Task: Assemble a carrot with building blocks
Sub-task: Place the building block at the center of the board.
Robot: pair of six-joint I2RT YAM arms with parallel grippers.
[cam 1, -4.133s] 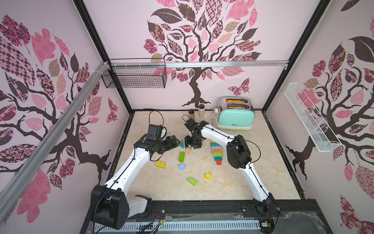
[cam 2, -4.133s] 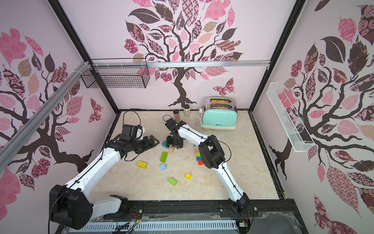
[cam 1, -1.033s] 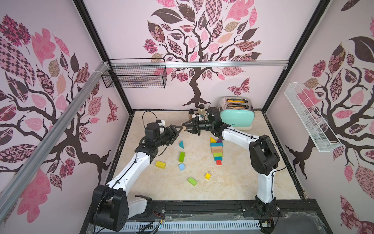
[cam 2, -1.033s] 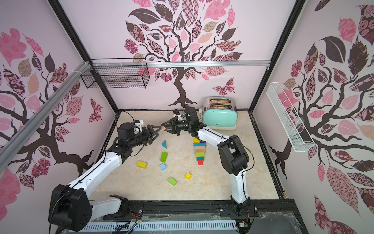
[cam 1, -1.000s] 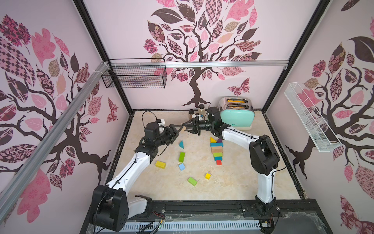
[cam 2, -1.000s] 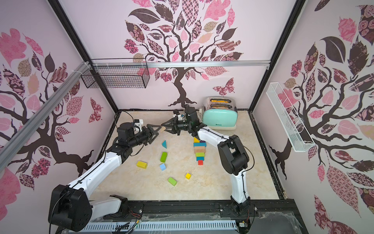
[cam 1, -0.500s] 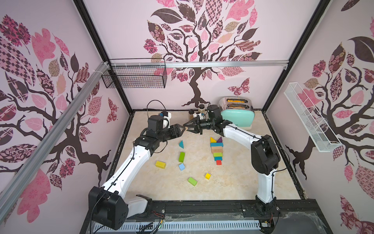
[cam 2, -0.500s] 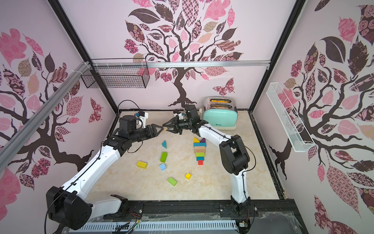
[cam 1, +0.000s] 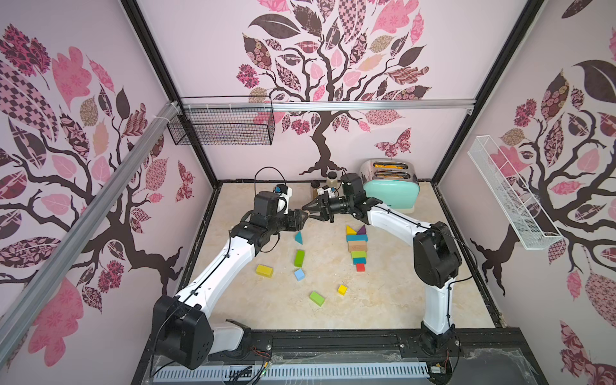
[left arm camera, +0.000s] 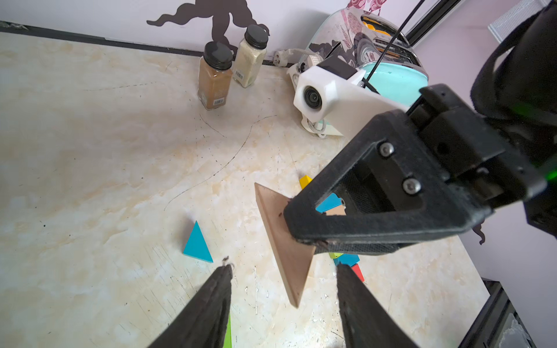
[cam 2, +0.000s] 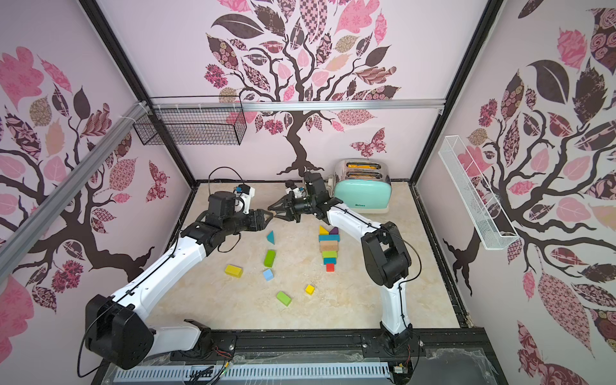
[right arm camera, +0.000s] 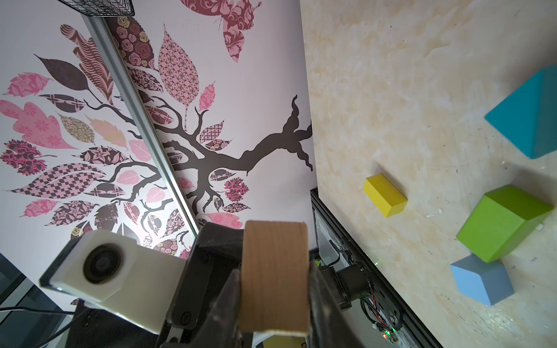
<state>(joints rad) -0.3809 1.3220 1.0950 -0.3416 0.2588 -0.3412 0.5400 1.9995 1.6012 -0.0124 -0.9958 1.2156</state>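
My right gripper (right arm camera: 274, 281) is shut on a bare wood triangular wedge (left arm camera: 286, 241), held in the air above the back of the table. My left gripper (left arm camera: 283, 268) faces it, open, with one finger on each side of the wedge's tip and a gap on both sides. In both top views the two grippers meet tip to tip, left gripper (cam 1: 301, 221) against right gripper (cam 1: 308, 210). A flat column of building blocks (cam 1: 357, 248) lies on the table, from yellow and purple wedges down to a red cube. A loose teal wedge (cam 1: 298, 237) lies below the grippers.
Loose on the table are a green brick (cam 1: 299, 258), a yellow brick (cam 1: 264, 271), a light blue cube (cam 1: 299, 274), a second green brick (cam 1: 316, 298) and a yellow cube (cam 1: 342, 289). A mint toaster (cam 1: 390, 190) and two spice jars (left arm camera: 215, 75) stand at the back wall.
My left arm has swung up and to the right until its jaws straddle the wedge tip, and the jaws have narrowed. The right gripper has closed on the wedge, lifted it and turned.
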